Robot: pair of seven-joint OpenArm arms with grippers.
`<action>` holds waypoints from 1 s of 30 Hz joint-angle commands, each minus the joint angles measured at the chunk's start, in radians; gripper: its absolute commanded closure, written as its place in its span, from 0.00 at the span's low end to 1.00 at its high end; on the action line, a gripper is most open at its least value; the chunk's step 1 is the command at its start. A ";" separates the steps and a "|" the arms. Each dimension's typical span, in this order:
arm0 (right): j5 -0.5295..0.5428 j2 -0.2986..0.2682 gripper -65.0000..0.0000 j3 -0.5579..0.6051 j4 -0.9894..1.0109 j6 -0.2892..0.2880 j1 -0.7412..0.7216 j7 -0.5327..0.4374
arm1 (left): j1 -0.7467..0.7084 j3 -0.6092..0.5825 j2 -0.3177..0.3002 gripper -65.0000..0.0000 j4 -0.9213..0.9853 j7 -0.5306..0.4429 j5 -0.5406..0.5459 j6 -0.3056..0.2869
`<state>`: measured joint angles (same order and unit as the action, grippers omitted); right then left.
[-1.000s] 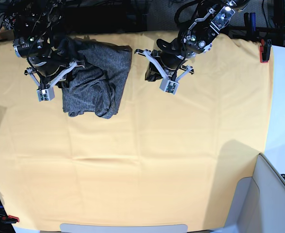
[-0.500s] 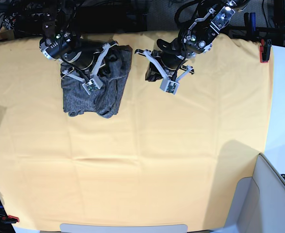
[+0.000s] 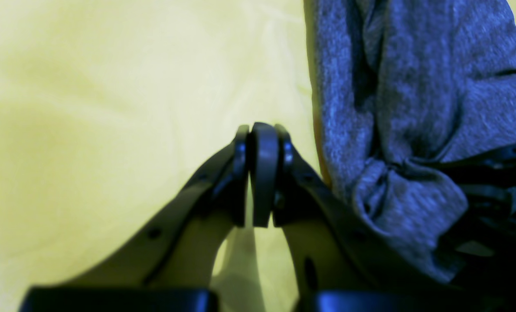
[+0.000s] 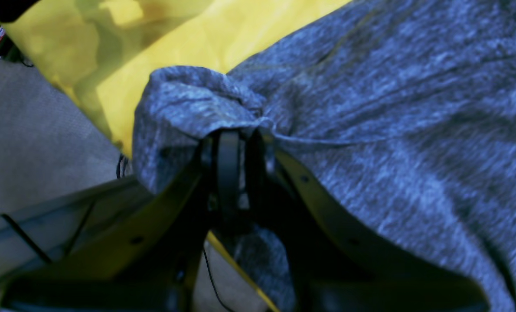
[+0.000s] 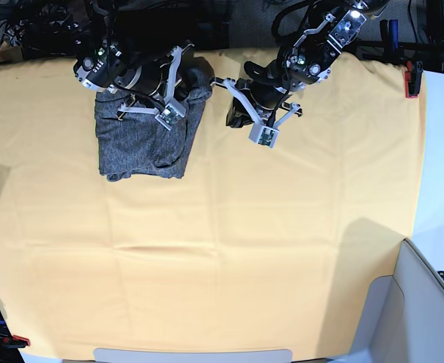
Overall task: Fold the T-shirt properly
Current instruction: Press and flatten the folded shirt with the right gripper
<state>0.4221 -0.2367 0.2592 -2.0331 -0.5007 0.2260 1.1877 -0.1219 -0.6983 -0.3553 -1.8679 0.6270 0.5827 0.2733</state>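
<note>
The T-shirt (image 5: 138, 144) is a dark-grey heathered bundle, roughly squared, at the back left of the table in the base view. My right gripper (image 5: 194, 77) is over its top right corner, shut on a bunched fold of the T-shirt (image 4: 188, 95). In the right wrist view that fold drapes over the right gripper (image 4: 238, 136). My left gripper (image 5: 234, 112) stands just right of the garment, shut and holding nothing. In the left wrist view the left gripper (image 3: 264, 134) is over bare yellow cloth, with the T-shirt (image 3: 414, 86) close on its right.
A yellow-orange cloth (image 5: 244, 227) covers the whole table. Red clamps (image 5: 411, 79) hold it at the back right and at the front left corner (image 5: 17, 342). A grey-white bin (image 5: 426, 302) stands at the front right. The table's back edge and the floor (image 4: 32, 130) lie just behind the right gripper.
My right arm has swung from the T-shirt's left side across to its top right corner, carrying a fold of fabric with it. The left arm has not moved.
</note>
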 commanded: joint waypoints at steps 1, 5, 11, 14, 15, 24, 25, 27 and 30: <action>0.014 0.003 0.92 -0.005 -0.016 -0.003 -0.021 -0.015 | 0.012 0.006 -0.001 0.99 -0.014 -0.020 -0.002 -0.003; 0.016 0.033 0.92 -0.010 -0.016 -0.002 -0.066 -0.015 | 0.012 0.006 -0.001 0.99 -0.014 -0.020 -0.002 -0.003; 0.007 0.106 0.92 -0.093 -0.015 0.004 -0.096 -0.015 | 0.011 0.007 -0.001 0.99 -0.014 -0.020 -0.003 -0.003; 0.007 0.168 0.93 -0.237 -0.015 0.070 -0.079 -0.015 | 0.006 0.007 -0.003 0.99 -0.014 -0.020 -0.003 -0.003; 0.011 0.184 0.96 -0.280 -0.015 0.107 -0.075 -0.015 | 0.006 0.007 -0.003 0.99 -0.014 -0.020 -0.003 -0.003; 0.008 0.218 1.00 -0.351 0.008 0.345 -0.078 -0.124 | 0.006 0.006 -0.003 0.99 -0.014 -0.020 -0.003 -0.003; 0.007 0.227 1.00 -0.357 0.019 0.371 -0.083 -0.134 | 0.006 0.006 -0.003 0.99 -0.014 -0.020 -0.003 -0.003; 0.005 0.245 1.00 -0.360 0.047 0.434 -0.089 -0.160 | 0.006 0.006 -0.001 0.99 -0.014 -0.020 -0.003 -0.003; 0.007 0.253 1.00 -0.351 0.093 0.509 -0.093 -0.205 | 0.006 0.006 -0.001 0.99 -0.014 -0.020 -0.005 -0.003</action>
<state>0.4225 0.0151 -0.0925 -1.9266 0.0147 0.1432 1.0000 -0.1246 -0.6971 -0.3557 -1.8668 0.6273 0.5823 0.2737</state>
